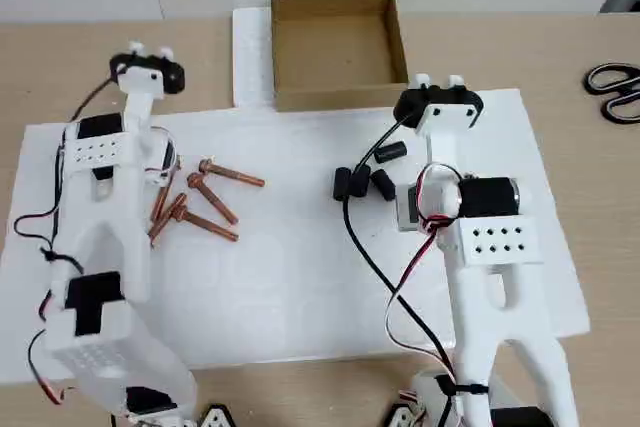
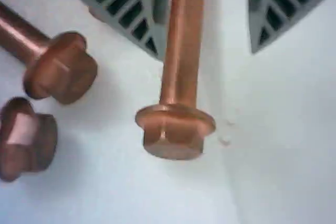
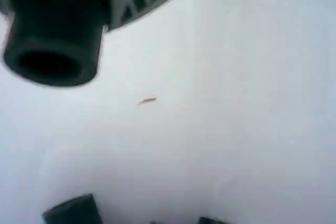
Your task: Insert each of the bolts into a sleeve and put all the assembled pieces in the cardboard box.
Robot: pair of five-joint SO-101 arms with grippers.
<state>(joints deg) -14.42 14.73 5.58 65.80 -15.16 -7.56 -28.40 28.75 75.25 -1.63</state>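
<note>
Eyeing my left gripper [image 2: 206, 53]: jaws apart, straddling one copper bolt [image 2: 178, 93]. The shaft runs up between the grey fingers, nearer one of them, and the flanged head points toward my camera.
Other bolts [image 2: 58, 66]: two more heads sit just beside that one. From the high view I can see the bunch scattered on the white sheet [image 1: 300, 287] next to this arm.
Right gripper [image 3: 63, 14]: looks clamped on a black sleeve [image 3: 52, 51], open bore facing my camera.
Loose sleeves [image 1: 350, 184]: lying on the sheet close to the right arm.
Cardboard box [image 1: 335, 99]: at the sheet's far edge, between the two arms, well apart from bolts and sleeves.
</note>
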